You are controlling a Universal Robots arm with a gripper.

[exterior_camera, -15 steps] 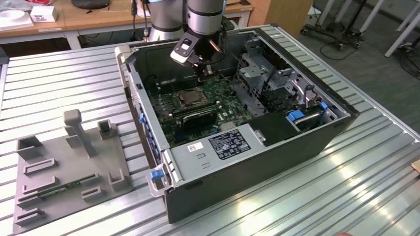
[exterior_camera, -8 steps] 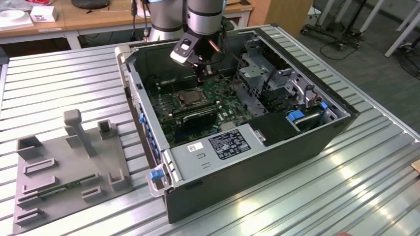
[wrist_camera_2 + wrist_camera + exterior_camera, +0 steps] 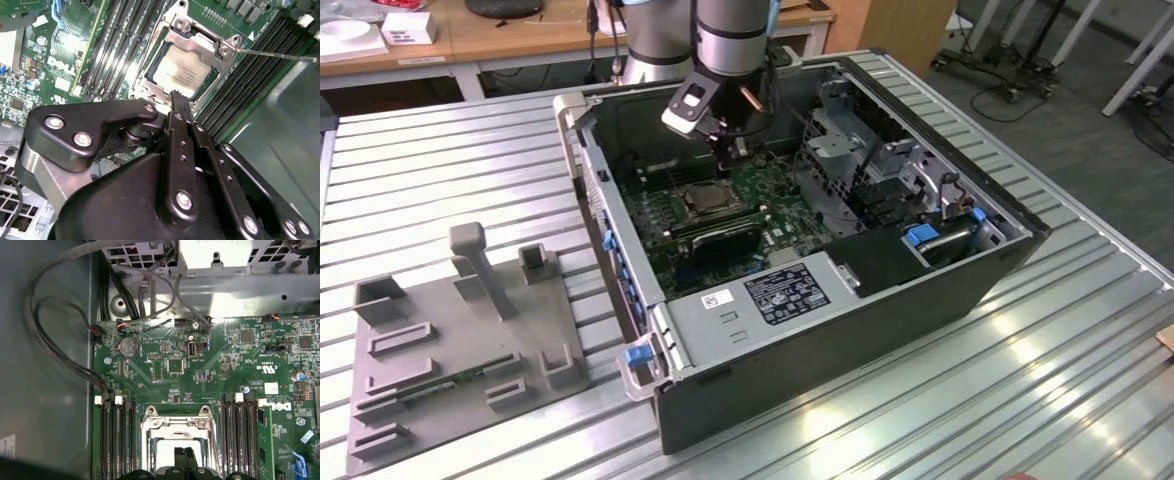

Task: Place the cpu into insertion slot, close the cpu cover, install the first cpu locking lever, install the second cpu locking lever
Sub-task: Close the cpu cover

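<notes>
Ribbed table (image 3: 427, 150), open case (image 3: 854, 320). I read cpu (image 3: 182, 72) in insertion slot (image 3: 144, 84), cpu cover (image 3: 196, 42) down, one lever (image 3: 280, 54) seemingly unlatched. Gripper (image 3: 723, 160) closed, empty, 12 o'clock of cover, exterior view.

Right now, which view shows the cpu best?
The second wrist view: the cpu shows its silver top framed by the cpu cover. The first wrist view has it partly behind the gripper; the exterior view shows it small.

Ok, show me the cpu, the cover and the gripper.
cpu (image 3: 182, 72), second wrist view, middle of its silver top.
cover (image 3: 197, 41), second wrist view, frame bar along one cpu edge.
gripper (image 3: 182, 100), second wrist view, tip of its shut fingers.
</notes>
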